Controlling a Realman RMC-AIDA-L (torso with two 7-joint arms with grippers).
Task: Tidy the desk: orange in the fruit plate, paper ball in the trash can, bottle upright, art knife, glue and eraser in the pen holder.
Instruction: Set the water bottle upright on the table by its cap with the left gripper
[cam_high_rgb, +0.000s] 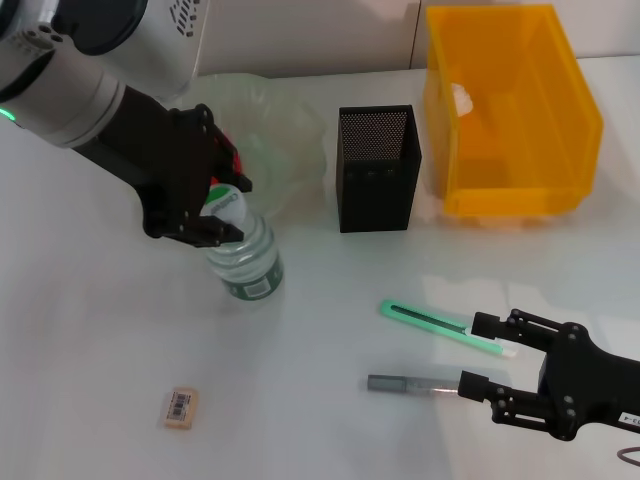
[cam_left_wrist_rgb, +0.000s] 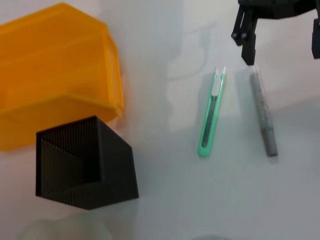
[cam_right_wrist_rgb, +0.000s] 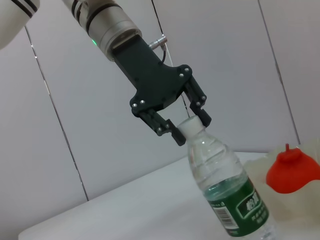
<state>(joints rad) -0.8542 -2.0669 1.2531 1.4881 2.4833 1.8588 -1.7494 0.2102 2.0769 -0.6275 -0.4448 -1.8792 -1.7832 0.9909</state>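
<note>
Standing the bottle upright was the step in hand; judged from the frames, the bottle was still leaning a little and the next move called for the left fingers to straighten it, then part and lift clear without toppling it.

Item 1, nearest: eraser (cam_high_rgb: 181, 408), flat on the desk (cam_high_rgb: 90, 360), untouched, well apart from both arms.

Item 2: right gripper (cam_high_rgb: 487, 362), low at the near right, fingers spread wide and holding nothing; 1 fingertip sat just beside the grey glue stick (cam_high_rgb: 408, 384), the other just beside the tip of the green art knife (cam_high_rgb: 440, 325). Both tools lay flat, apart from each other.

Item 3: water bottle (cam_high_rgb: 246, 262), green label, standing on the desk. Left gripper (cam_high_rgb: 222, 208) clamped about its white cap, fingers (cam_right_wrist_rgb: 202, 114) pressed on either side of the neck.

Item 4: black mesh pen holder (cam_high_rgb: 377, 170), upright, nothing seen inside.

Item 5: clear fruit plate (cam_high_rgb: 275, 125) behind the bottle; an orange-red fruit (cam_right_wrist_rgb: 291, 170) showed in the right wrist view.

Item 6, farthest: yellow trash bin (cam_high_rgb: 510, 110), a pale paper ball (cam_high_rgb: 461, 98) inside.
</note>
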